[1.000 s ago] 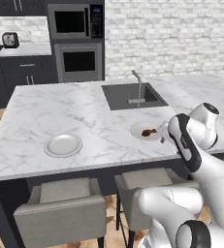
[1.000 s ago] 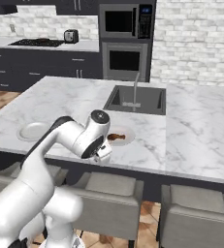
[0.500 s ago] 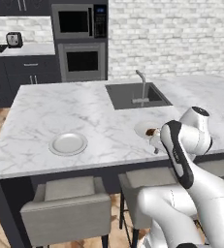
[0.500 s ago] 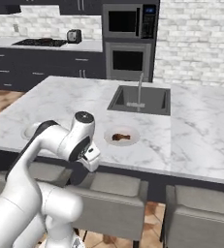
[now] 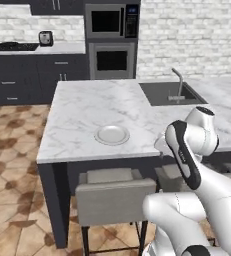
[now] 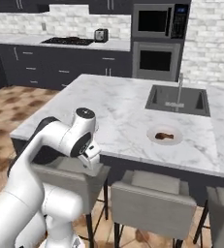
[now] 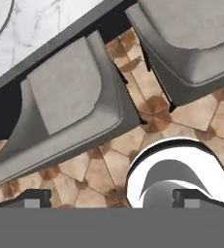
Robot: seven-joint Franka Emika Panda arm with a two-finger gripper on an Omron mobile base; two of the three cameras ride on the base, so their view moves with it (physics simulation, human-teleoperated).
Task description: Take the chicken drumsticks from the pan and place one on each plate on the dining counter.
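White marble tabletop (image 6: 123, 116) carries both plates: one (image 6: 165, 134) already holds a chicken drumstick (image 6: 165, 136), the other (image 5: 112, 134) sits bare. The hand (image 7: 111, 199) hangs off the tabletop's edge, looking down at a grey stool (image 7: 70, 101) ahead of its fingertips (image 7: 33, 198), which stand apart with nothing between them. The filled plate lies off to its side, up on the marble. The stove (image 6: 67, 41) stands far ahead; I judge the second drumstick waits there. Keep the arm tucked while driving over, clear of the stools.

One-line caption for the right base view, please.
One chicken drumstick lies on a plate on the dining counter, beside the sink; the arm's gripper hangs over a grey stool.
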